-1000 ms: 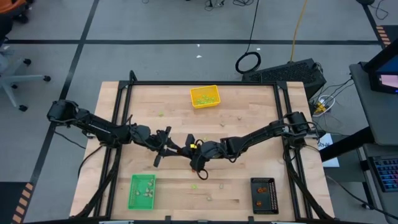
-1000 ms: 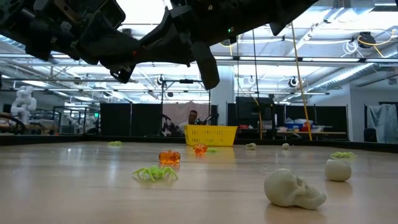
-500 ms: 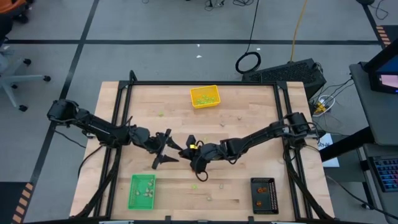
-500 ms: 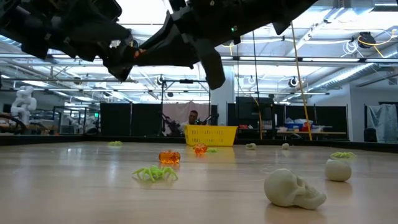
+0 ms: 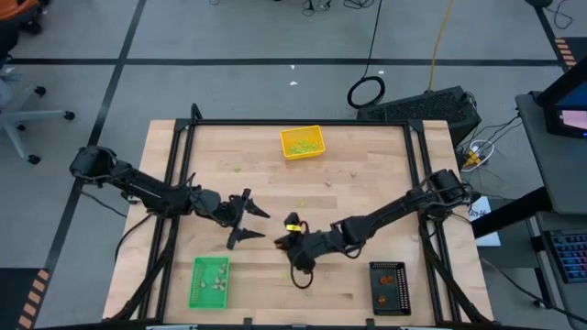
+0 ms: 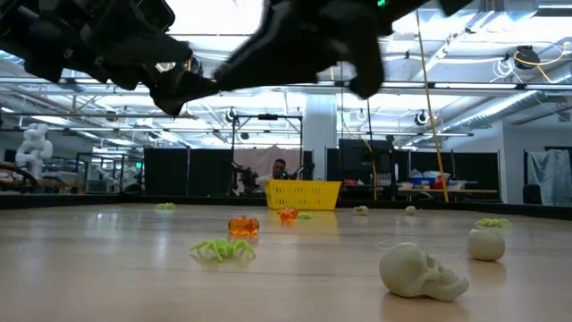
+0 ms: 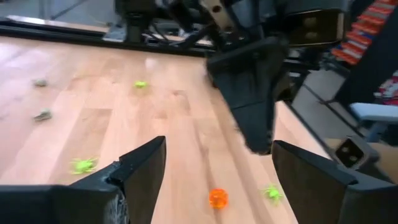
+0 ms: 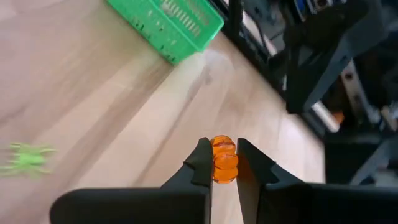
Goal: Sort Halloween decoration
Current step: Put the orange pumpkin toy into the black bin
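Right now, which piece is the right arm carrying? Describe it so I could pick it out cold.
Start at the green tray near the table's front edge, then go to the right end effector toward the table's middle. Pinched between its fingertips is a small orange pumpkin, ribbed and translucent. It is off the wood, unlike the green spider lying loose on the table.

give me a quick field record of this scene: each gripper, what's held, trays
left gripper: open, empty, above the table's middle
right gripper: shut on small orange pumpkin piece, near the table's front middle
yellow tray: far edge of the wooden table, light green pieces inside
green tray: front left, pale pieces inside
black tray: front right, orange pieces inside
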You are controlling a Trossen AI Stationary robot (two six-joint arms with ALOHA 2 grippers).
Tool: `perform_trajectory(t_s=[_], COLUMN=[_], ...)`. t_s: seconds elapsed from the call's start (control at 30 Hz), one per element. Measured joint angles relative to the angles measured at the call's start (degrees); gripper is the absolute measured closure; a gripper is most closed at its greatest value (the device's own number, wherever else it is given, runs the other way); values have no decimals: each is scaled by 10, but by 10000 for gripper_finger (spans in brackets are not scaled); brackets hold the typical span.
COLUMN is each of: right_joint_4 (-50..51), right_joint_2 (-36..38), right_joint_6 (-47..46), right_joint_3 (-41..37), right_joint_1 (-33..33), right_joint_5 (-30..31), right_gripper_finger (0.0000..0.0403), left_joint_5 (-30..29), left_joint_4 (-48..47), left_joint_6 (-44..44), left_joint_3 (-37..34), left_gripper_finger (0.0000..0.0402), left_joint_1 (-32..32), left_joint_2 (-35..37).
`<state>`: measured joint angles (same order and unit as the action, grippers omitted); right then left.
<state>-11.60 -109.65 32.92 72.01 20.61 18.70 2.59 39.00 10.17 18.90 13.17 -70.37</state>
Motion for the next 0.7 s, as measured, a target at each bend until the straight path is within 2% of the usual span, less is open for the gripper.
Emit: perform_trajectory(t_s=[0.17, 0.5, 0.7], right_joint_4=[114, 324, 447], right_joint_2=[36, 139, 188], right_joint_6=[-126, -394, -569], right_joint_3=[0, 0, 0], right_joint_1=[30, 108, 168], right_joint_5=[25, 22, 22], right_gripper_finger=[387, 383, 381], left_joint_5=[-59, -78, -100], left_joint_4=[-5, 15, 21], left_joint_6=[-7, -14, 14], left_joint_3=[0, 0, 0], left_gripper_finger=[107, 107, 107], left_joint_1=[26, 67, 88], left_joint_2=[0, 0, 0])
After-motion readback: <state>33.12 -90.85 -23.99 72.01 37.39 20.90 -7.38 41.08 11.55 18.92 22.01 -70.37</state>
